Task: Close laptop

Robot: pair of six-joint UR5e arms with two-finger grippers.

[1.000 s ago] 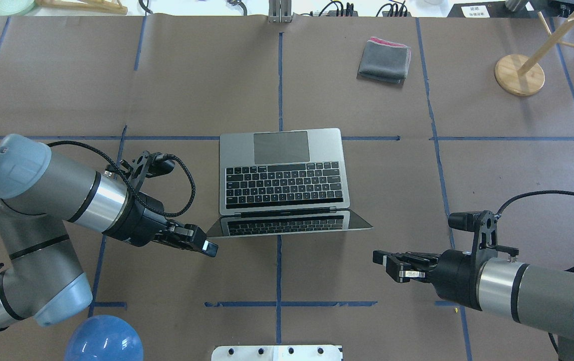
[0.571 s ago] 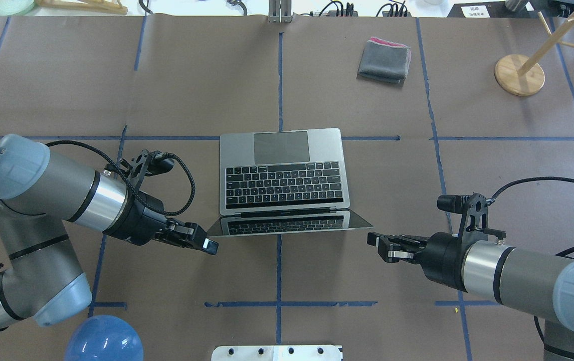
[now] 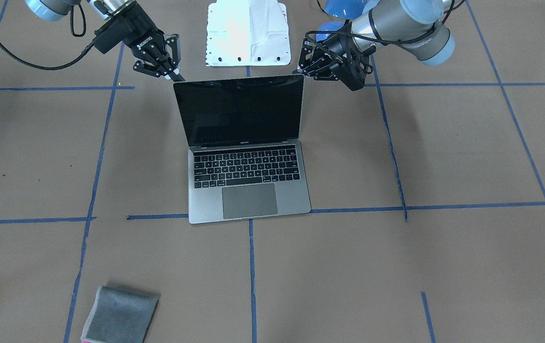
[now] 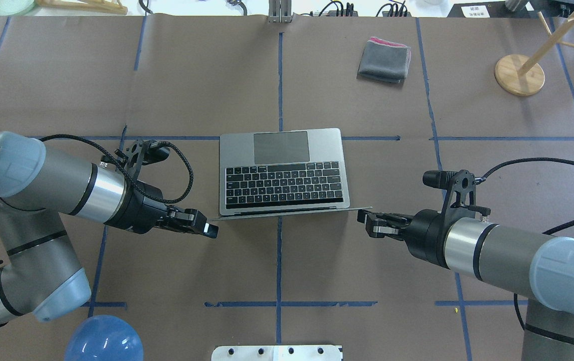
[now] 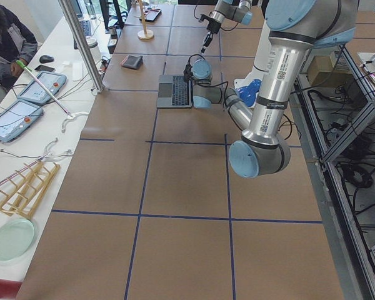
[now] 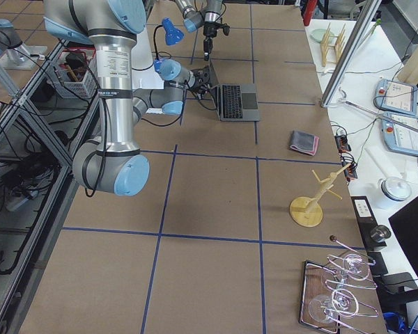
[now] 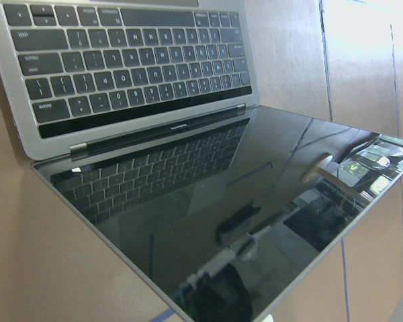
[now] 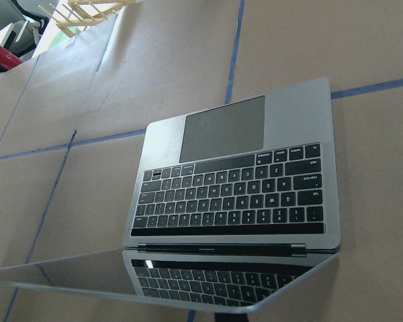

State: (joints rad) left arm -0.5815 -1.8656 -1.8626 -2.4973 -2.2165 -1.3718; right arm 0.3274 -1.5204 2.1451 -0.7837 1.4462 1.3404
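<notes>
nearest the robot's base, the two grippers flank the raised lid. the left gripper [image 4: 206, 229] sits just beside the lid's corner on its side, its fingers closed and holding nothing. the right gripper [image 4: 366, 222] is at the opposite corner, fingers also closed and empty. from the front its tip seems to meet the lid's edge, though we cannot tell whether it touches or only sits beside it. next out is the laptop [image 4: 284, 173], in the middle of the paper-covered table [image 4: 191, 75], with its hinge toward the robot and its trackpad away. its lid [image 3: 240, 112] stands open, leaning back a little toward the grippers, so the closing is not yet done.

we judge the risks to lie in the push. nothing pins the base, so a shove low on the lid could skid the whole machine across the paper rather than fold it. if one arm leads the other, the thin lid may twist at its hinge. a fingertip slipping over the top edge could scrape the glossy screen. once past upright, the lid may drop onto the keys if it is not followed down. farther off, a folded grey cloth [image 4: 384, 61] and a wooden stand [image 4: 519, 75] lie well apart from all this.
</notes>
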